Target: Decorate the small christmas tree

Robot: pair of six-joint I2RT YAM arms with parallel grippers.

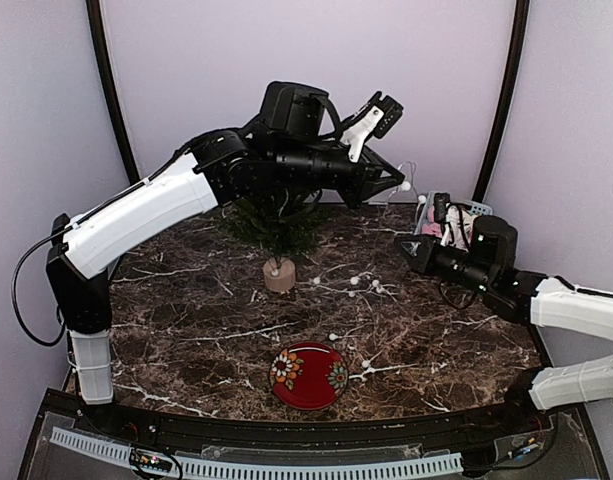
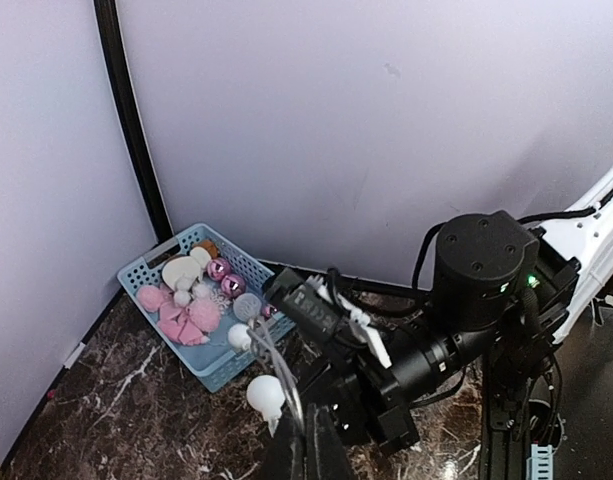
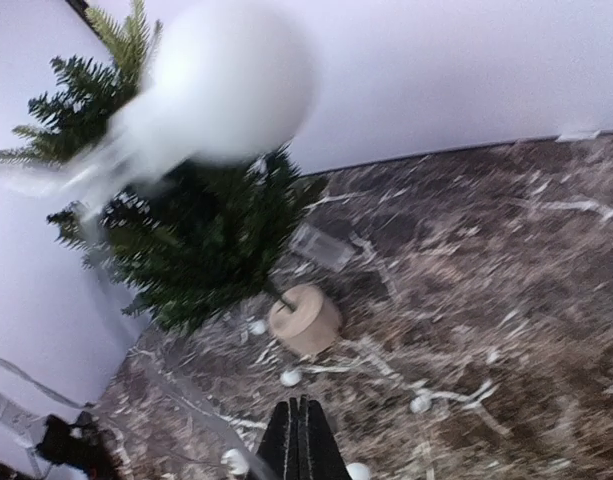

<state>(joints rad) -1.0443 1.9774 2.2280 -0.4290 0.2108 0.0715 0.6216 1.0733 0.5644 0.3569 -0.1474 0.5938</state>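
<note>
Beside the small christmas tree (image 1: 276, 225), left hand (image 2: 304, 442) pinching bulb string (image 2: 266, 395), right hand (image 3: 301, 440) pressed together near basket (image 2: 146, 258)

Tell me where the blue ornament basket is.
In the top view the blue basket sits at the far right corner of the table, just behind the right gripper.

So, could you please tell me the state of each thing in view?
tree: upright, looks undecorated
light string: one end lifted, rest on table
left claw: shut on light string
right claw: shut
basket: upright, holding ornaments
plate: flat, nothing on it
</note>
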